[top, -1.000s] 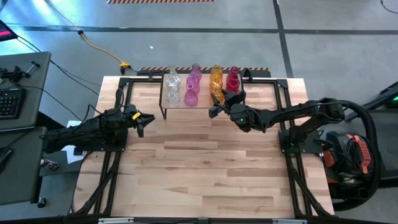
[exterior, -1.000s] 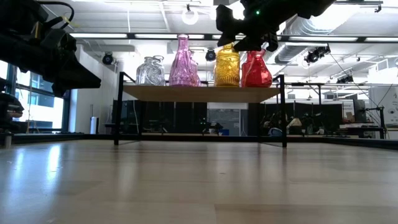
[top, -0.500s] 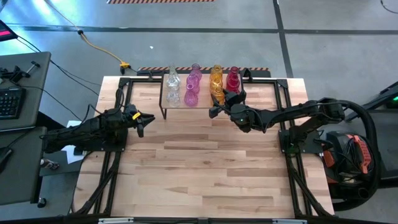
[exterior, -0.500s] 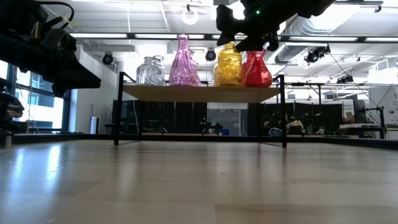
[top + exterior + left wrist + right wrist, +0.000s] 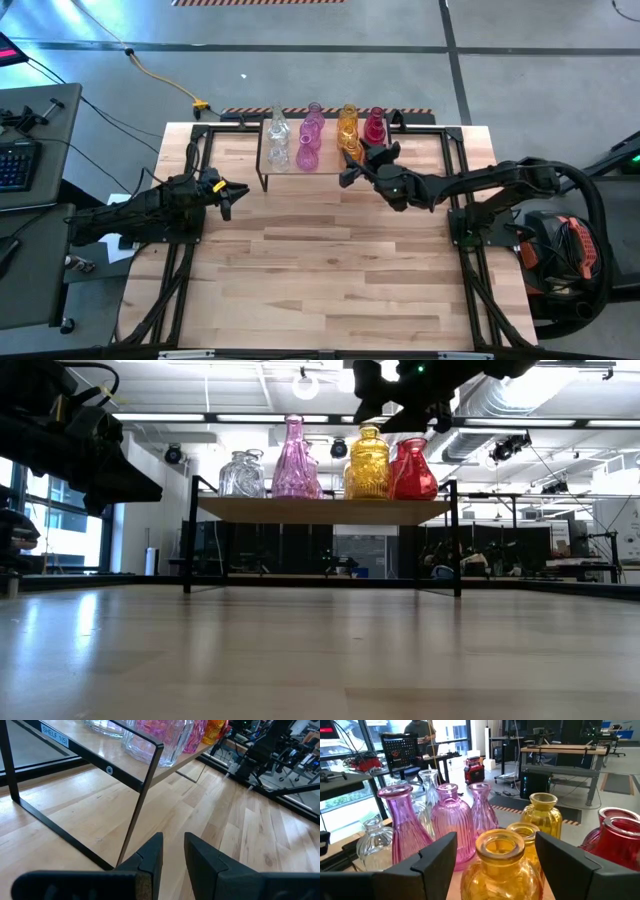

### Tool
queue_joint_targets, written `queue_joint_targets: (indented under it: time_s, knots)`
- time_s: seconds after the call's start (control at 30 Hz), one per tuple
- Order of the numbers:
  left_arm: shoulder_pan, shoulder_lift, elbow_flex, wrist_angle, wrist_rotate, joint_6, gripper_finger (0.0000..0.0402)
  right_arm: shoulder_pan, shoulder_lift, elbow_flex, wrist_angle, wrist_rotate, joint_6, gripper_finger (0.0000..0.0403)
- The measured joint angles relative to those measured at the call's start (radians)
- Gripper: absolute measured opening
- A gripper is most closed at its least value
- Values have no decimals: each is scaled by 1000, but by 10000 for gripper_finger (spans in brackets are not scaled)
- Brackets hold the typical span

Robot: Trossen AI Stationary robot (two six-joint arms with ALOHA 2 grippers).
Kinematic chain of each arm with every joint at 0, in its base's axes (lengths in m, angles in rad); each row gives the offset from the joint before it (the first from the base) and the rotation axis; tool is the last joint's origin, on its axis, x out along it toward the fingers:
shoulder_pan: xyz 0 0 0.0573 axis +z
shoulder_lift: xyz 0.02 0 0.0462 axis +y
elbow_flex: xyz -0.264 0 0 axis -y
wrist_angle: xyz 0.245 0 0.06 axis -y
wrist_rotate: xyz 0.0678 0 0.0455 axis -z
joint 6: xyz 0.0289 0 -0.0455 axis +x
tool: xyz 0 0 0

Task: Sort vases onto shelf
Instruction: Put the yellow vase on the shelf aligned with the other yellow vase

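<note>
The shelf (image 5: 287, 176) stands at the table's far edge on black wire legs, its board (image 5: 320, 510) carrying vases in colour groups: clear (image 5: 278, 140), pink (image 5: 310, 140), amber (image 5: 347, 122) and red (image 5: 375, 128). My right gripper (image 5: 366, 163) is open at the shelf's near side. Its fingers stand on either side of the front amber vase's (image 5: 500, 865) mouth, just above it (image 5: 367, 465) and apart from it. My left gripper (image 5: 235, 190) waits near the table's left edge, its fingers (image 5: 172, 850) a narrow gap apart with nothing between them.
The shelf's thin black legs (image 5: 140, 805) stand just ahead of my left gripper. Black frame rails (image 5: 460, 190) run along the table's sides. Bare wooden tabletop (image 5: 320, 270) spreads toward the near edge. A person (image 5: 420, 727) shows far off in the room.
My right gripper has risen a little and drawn slightly toward the table's right. In the low view the amber vase's mouth, covered by the fingers before, now shows below them. The vase stays standing on the shelf.
</note>
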Motion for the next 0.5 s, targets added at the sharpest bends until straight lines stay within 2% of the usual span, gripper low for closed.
queue_joint_targets:
  time_s: [0.2,0.5]
  knots:
    - [0,0,0,0,0,0,70,29,-13,0,-5,34,-7,261]
    - [0,0,0,0,0,0,70,97,-103,0,-44,9,-41,261]
